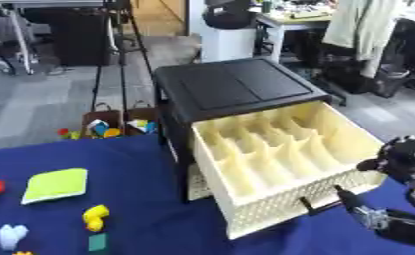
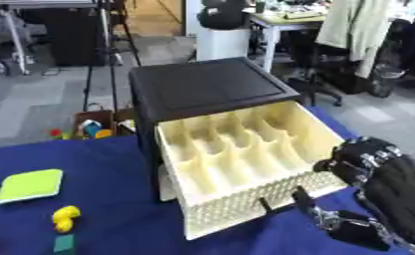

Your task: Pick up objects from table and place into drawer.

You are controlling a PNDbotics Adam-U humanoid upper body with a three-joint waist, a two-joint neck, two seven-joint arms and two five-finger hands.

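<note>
**An office room beyond my table**

Past the edge of my blue tablecloth (image 1: pixel 141 164) I see a grey floor (image 1: pixel 45 104). A tripod (image 1: pixel 123 45) stands on it, with small bags of colourful items (image 1: pixel 106 127) at its foot. At the back is a dark cabinet (image 1: pixel 71 35) and a white pedestal (image 1: pixel 224 42). A white desk (image 1: pixel 289 22) sits to the right, with a pale garment (image 1: pixel 363 30) hanging just beside it.
</note>
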